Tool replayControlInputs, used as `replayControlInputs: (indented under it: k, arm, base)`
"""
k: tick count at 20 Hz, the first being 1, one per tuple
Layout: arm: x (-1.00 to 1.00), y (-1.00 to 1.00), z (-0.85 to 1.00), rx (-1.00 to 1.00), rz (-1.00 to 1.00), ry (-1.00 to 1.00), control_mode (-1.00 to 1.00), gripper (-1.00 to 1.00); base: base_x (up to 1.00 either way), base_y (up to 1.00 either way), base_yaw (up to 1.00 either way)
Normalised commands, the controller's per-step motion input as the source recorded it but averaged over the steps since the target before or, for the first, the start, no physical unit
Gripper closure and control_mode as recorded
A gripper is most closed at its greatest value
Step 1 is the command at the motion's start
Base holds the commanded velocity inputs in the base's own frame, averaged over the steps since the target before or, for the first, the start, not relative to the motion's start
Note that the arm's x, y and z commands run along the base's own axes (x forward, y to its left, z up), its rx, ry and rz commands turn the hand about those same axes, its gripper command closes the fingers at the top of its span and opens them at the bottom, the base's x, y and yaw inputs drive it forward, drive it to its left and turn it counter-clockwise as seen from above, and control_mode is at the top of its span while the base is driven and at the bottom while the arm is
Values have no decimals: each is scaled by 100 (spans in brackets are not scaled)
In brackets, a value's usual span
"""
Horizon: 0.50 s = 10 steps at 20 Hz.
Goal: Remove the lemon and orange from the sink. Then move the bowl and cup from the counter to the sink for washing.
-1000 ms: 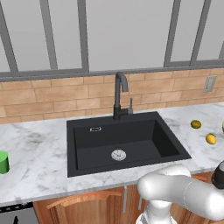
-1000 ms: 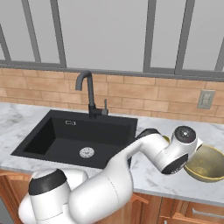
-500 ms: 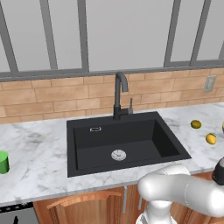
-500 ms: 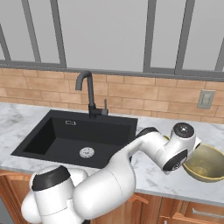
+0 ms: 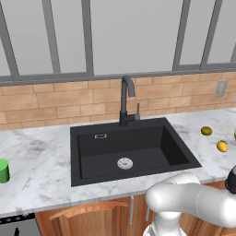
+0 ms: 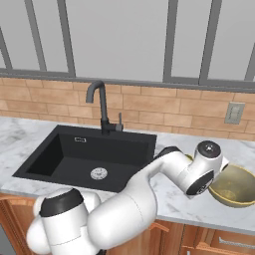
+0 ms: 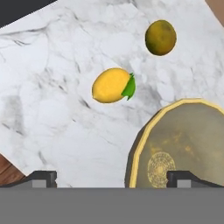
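Both fruits are out of the black rectangular sink (image 5: 131, 150): the bright yellow oval lemon (image 7: 112, 85) and the duller round orange (image 7: 160, 37) lie apart on the white marble surface (image 7: 57, 87) to its right. Over the last second the arm has swung a little further right, carrying the open, empty pincer (image 7: 111, 178) over the golden-tan shallow bowl (image 7: 183, 148). The bowl looks like the next pick. The small green cup (image 5: 3, 171) waits far left of the sink.
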Motion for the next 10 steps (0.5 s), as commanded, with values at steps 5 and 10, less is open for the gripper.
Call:
replayControlInputs:
  k: [5,10]
  arm:
    - [8,-1,-5,-5,-8,0,-100,-100]
    - [9,0,-4,-3,-9,0,-100,-100]
  base:
    - [0,0,0]
    - [0,0,0]
